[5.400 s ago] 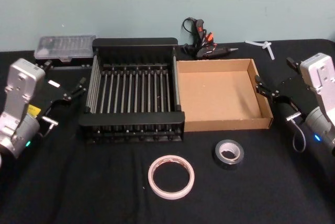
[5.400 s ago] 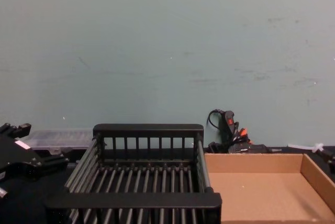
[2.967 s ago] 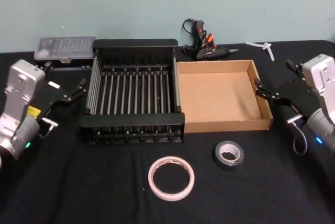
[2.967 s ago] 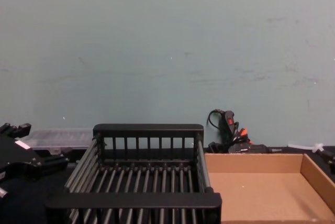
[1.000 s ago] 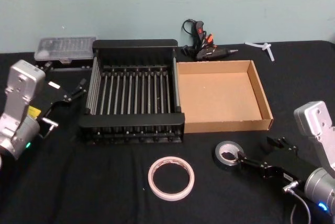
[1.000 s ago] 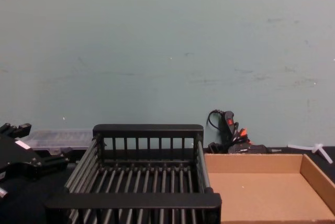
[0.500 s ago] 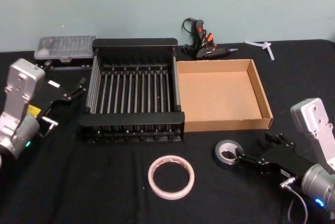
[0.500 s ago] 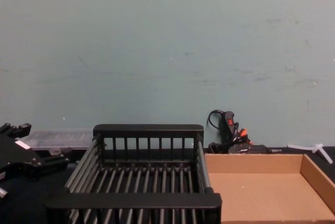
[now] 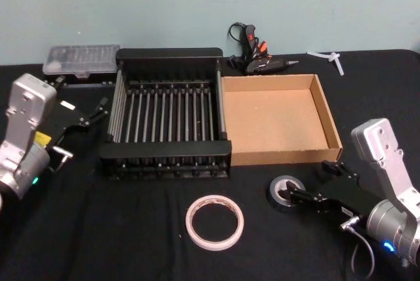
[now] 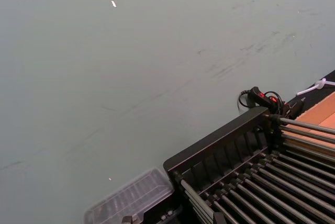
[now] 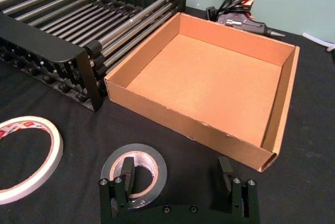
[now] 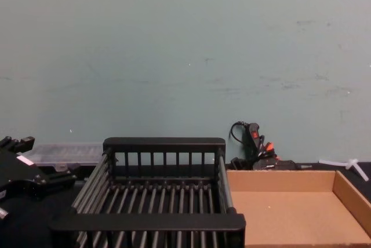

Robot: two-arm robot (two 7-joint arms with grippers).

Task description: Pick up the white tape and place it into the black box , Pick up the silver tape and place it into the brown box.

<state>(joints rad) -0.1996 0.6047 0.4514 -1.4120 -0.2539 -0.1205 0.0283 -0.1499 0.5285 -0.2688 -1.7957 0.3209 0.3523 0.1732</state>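
The silver tape [image 9: 286,192] lies flat on the black cloth in front of the brown box [image 9: 282,157]. My right gripper [image 9: 308,181] is low at the roll and open. One finger [image 11: 127,169] stands inside the core of the silver tape [image 11: 157,170], the other finger [image 11: 225,169] outside to the right. The white tape [image 9: 214,222] lies flat nearer the front, left of the silver roll, and appears again as the white tape [image 11: 52,148]. The black box [image 9: 164,153] stands empty left of the brown box. My left gripper [image 9: 95,111] hangs open, parked left of the black box.
A glue gun [image 9: 252,54] with its cord lies behind the boxes near the wall. A clear plastic case [image 9: 82,59] sits at the back left, and a white plastic piece [image 9: 331,58] at the back right. The brown box [image 11: 157,111] is empty.
My right arm has come down from beside the brown box to the silver tape and slid left, so one finger now stands in the roll's core. The left arm has not moved.
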